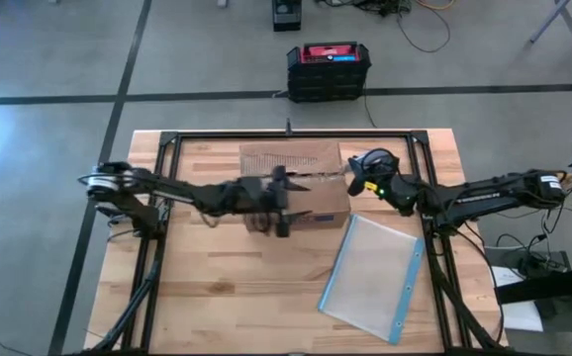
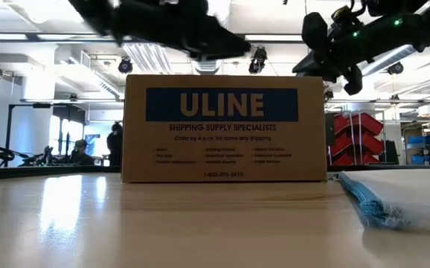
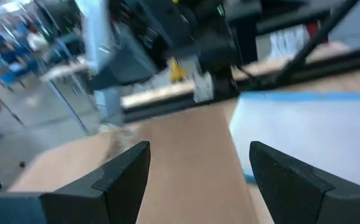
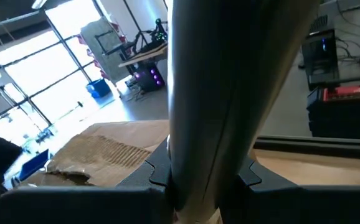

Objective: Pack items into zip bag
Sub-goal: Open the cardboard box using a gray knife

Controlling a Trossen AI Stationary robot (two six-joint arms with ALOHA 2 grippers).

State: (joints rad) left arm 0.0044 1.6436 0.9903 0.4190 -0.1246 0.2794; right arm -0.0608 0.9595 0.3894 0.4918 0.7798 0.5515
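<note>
The bag (image 1: 373, 276) lies flat on the counter (image 1: 217, 297) at the lower right of the high view, its blue zip strip along the right-hand edge, clear of the box (image 1: 294, 183). It sits just right of and below the box, probably so an item lifted out needs only a short carry to reach it. In the low view only the bag's near corner shows, at the right edge, resting on the wood.

The box stands at centre frame with its flaps shut, and both arms meet over it. The left tool (image 1: 284, 201) hovers over the box's lower edge with its fingers (image 3: 121, 177) spread wide and nothing between them; the left wrist view looks across the brown flap toward the bag, so it appears ready to help with the bag or take an item.

The right tool (image 1: 357, 176) hangs above the box's right end, and its fingers pinch a pale, long item (image 4: 239, 93) that fills the right wrist view. That looks like a piece lifted from the box and bound for the bag. No other items can be made out.
</note>
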